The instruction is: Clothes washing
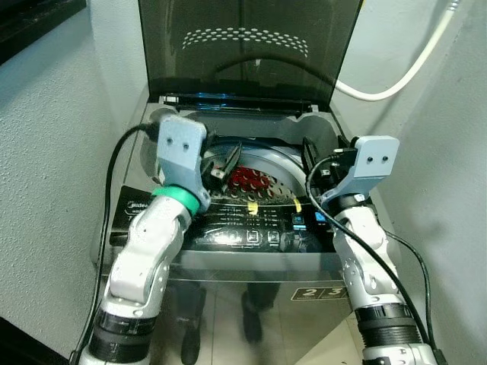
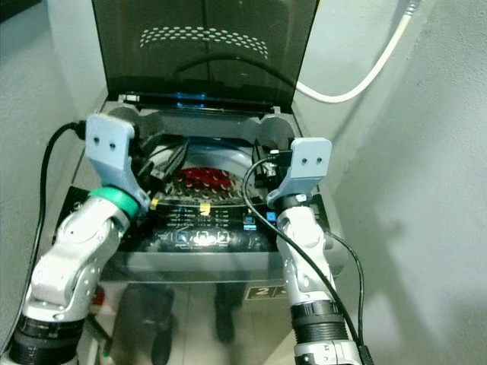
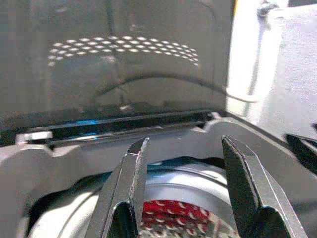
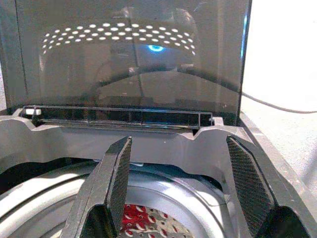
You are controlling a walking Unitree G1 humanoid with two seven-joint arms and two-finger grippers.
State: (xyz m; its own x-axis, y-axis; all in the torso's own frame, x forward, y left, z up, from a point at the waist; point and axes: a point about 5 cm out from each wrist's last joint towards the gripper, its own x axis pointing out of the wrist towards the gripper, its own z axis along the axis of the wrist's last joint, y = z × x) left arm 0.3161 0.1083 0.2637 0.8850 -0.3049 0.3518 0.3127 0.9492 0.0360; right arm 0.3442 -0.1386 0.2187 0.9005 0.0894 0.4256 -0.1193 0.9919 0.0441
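A top-loading washing machine (image 1: pixel 228 236) stands before me with its dark tinted lid (image 1: pixel 243 46) raised upright. Inside the steel drum (image 1: pixel 266 163) lies a red patterned garment (image 1: pixel 249 179). My left gripper (image 1: pixel 228 161) hangs over the drum's left side, fingers (image 3: pixel 130 173) open and empty. My right gripper (image 1: pixel 310 161) hovers at the drum's right rim, its fingers (image 4: pixel 116 173) also spread wide with nothing between them. Both wrist views look across the drum opening toward the lid hinge (image 4: pixel 119 116), with the garment (image 3: pixel 173 213) below.
A glossy control panel (image 1: pixel 243 224) runs along the machine's front edge. Grey textured walls (image 1: pixel 46 137) close in on both sides. A white hose (image 1: pixel 403 72) curves down the right wall behind the machine. Black cables trail from both arms.
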